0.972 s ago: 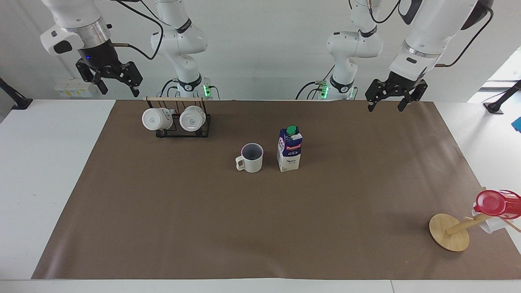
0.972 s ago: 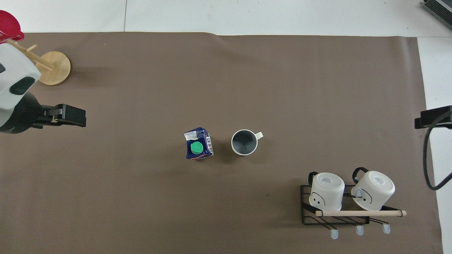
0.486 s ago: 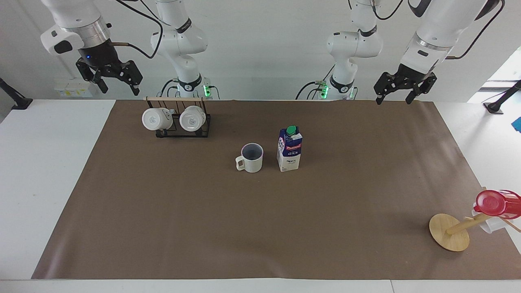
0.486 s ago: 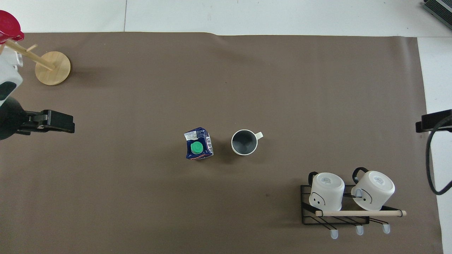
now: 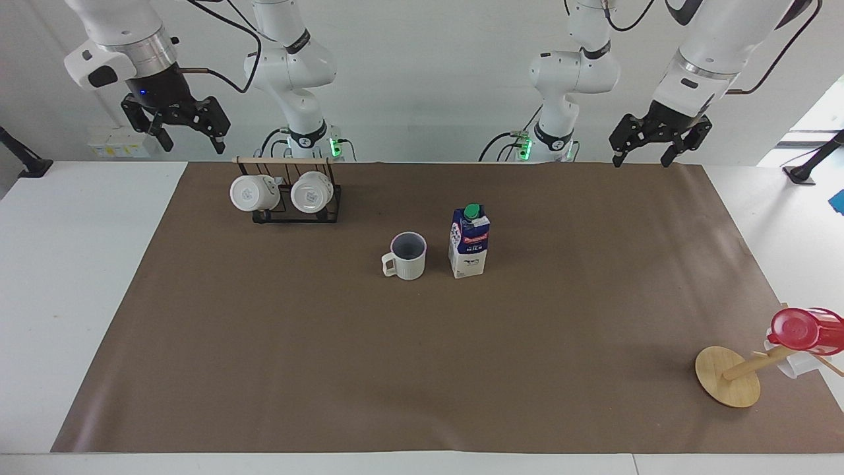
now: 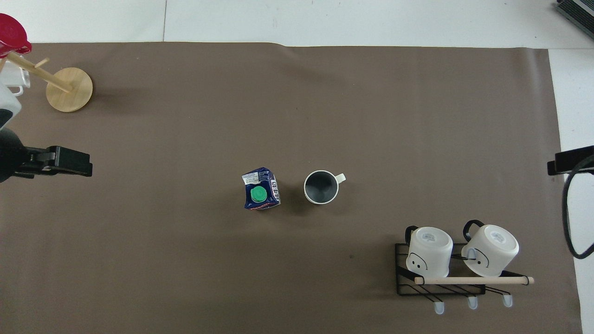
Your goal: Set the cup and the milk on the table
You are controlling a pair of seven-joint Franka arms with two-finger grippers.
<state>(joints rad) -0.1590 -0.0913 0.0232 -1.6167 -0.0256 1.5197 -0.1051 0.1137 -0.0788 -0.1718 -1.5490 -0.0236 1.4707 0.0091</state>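
Risen since a second ago, left gripper [image 5: 659,142] hangs open, empty, like right gripper [image 5: 177,125]; beside milk [image 5: 469,241], cup [image 5: 405,256] stands: rigid, likely breakable, best gripped at rim.

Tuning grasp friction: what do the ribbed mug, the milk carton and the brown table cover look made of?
Cream ribbed mug with squared handle: likely ceramic, matte; thick rim, moulded vertical ribs, no glare. Blue-and-white gable-top milk carton: coated paperboard, printed, folded gable with creases; its round green cap looks plastic. Wide brown sheet on the white table: paper-like, matte, with a slightly wavy edge.
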